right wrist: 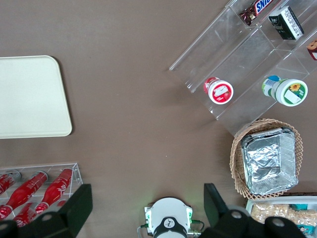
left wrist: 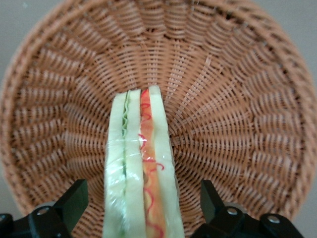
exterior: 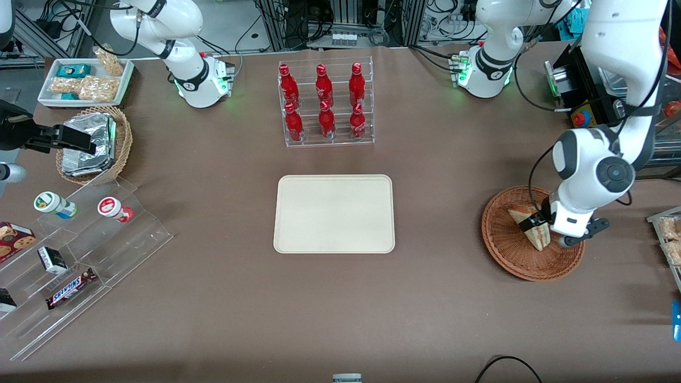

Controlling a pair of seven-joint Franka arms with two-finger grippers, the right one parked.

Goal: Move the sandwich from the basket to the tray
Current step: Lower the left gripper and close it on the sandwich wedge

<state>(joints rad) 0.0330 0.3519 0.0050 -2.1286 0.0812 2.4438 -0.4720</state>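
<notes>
The sandwich [exterior: 518,215] stands on edge in the reddish-brown wicker basket [exterior: 500,250] toward the working arm's end of the table. In the left wrist view its cut edge [left wrist: 141,148] shows pale bread with green and red-orange filling, and the basket weave [left wrist: 237,99] fills the background. My gripper [exterior: 536,227] is above the basket, open, and not yet around the sandwich [left wrist: 143,194]. Each black finger [left wrist: 75,198] stands a little clear of the bread. The cream tray [exterior: 334,213] lies bare at the table's middle and also shows in the right wrist view [right wrist: 29,96].
A clear rack of red bottles [exterior: 325,103] stands farther from the front camera than the tray. Toward the parked arm's end are a stepped acrylic shelf [exterior: 80,250] with cups and snacks, a tan basket of foil packets [exterior: 96,143] and a white snack bin [exterior: 85,80].
</notes>
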